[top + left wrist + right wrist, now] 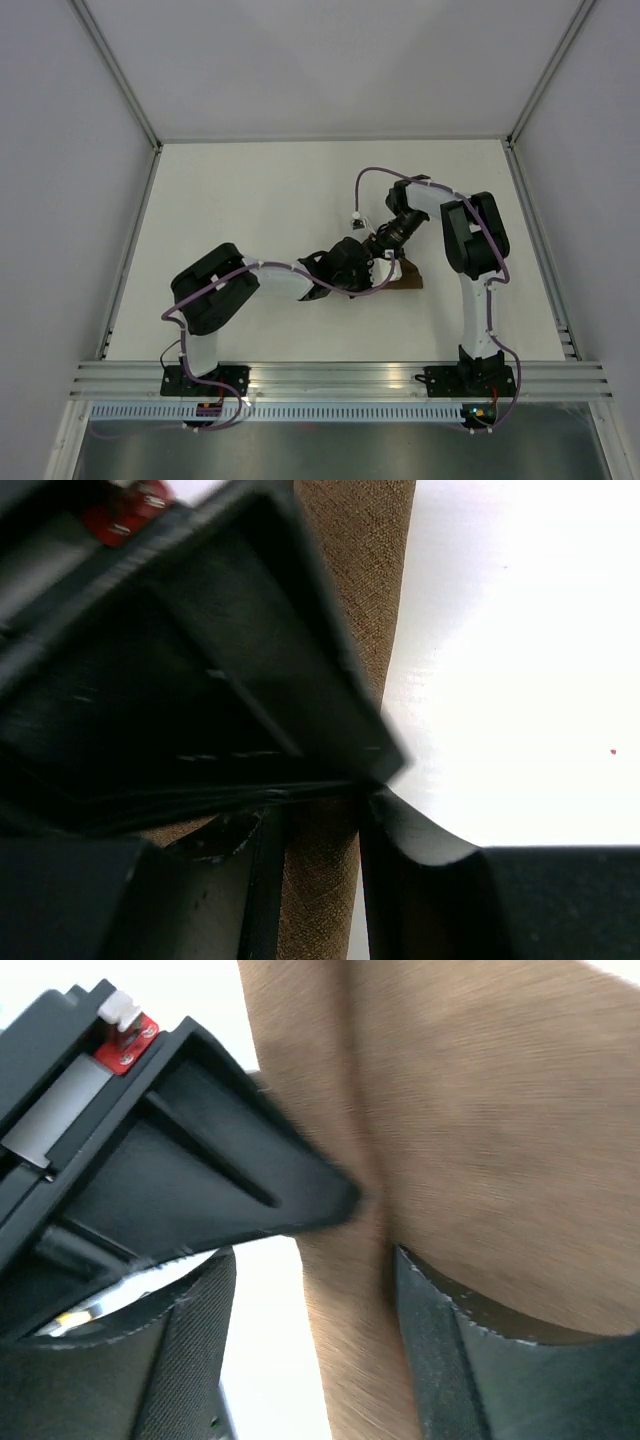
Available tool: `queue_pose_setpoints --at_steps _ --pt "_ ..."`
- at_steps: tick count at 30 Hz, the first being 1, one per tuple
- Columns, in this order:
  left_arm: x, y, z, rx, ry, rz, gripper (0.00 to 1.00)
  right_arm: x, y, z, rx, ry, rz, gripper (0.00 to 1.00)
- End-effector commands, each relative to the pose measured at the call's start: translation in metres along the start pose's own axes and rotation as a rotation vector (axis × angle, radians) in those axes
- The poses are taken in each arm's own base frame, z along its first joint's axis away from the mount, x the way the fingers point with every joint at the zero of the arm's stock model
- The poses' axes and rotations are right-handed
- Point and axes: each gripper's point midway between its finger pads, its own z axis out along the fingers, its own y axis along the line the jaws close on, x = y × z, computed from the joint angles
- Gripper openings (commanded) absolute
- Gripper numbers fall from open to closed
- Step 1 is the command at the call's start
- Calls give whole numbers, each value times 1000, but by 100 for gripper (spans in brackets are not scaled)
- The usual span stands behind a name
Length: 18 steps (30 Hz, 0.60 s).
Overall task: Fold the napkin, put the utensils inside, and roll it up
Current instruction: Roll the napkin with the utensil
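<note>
Brown matte cloth, woven, one item: napkin (pixel 404 283), folded over at one edge, otherwise broad and flat, and laid on the white counter (pixel 250 200), right of centre, where both arms meet. Knife: not seen in any view; whether it is wrapped inside cannot be told.

Left gripper (pixel 318 825): partly closed, the napkin clamped between its fingers, with cloth pressed from both sides so far as the left wrist view shows. Right gripper (pixel 310 1265): jaws set wide, nothing held. The folded edge is straddled, cloth is touched by one finger only, and a strip of bare counter is seen between the cloth and the other finger. The two grippers are crowded close together over the napkin.

Handling, as judged: light, soft and limp, with no stiffness beyond what a wrapped utensil may lend. Good friction is expected from the matte weave, so slipping is unlikely, but the outer layer may be loosened if let go without pressure. Hold is best taken across the full thickness of the fold, all layers pinched together, near the ends. A single loose edge is to be avoided, since the fold would be undone by a pull there.
</note>
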Motion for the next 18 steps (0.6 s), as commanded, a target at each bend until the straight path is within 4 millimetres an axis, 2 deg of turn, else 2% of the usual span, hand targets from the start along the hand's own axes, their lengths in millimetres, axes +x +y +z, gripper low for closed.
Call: queue_pose_setpoints --at_steps 1,3,4,9,10,12,13,14,15,16,17,18 --pt "42 -50 2 197 131 -129 2 -44 -39 -50 248 -159 -182 70" --pt "41 -49 2 217 132 -154 2 -51 -39 -64 282 -205 -192 71" --pt "41 -48 2 215 135 -160 2 -55 -37 -79 312 -242 -195 71" --pt "34 -40 1 252 127 -250 2 -66 -30 -126 402 -397 -172 72" --pt "37 -39 2 263 140 -268 2 -64 -24 -143 436 -436 -179 71" --pt "37 -35 1 290 155 -324 2 -60 -18 -155 458 -496 -187 72" --pt "43 -37 1 311 179 -356 2 -57 -8 -175 514 -542 -204 72" --pt "39 -33 2 323 174 -382 3 -47 -7 -172 529 -551 -190 71" --pt "38 -31 1 354 165 -426 3 -47 -9 -181 592 -567 -217 71" --pt "46 -36 1 382 199 -465 3 -42 4 -202 686 -601 -252 71" --pt "40 -30 3 385 192 -481 3 -34 -2 -197 734 -605 -267 72" --pt "40 -27 2 406 192 -515 4 -30 1 -200 787 -606 -283 73"
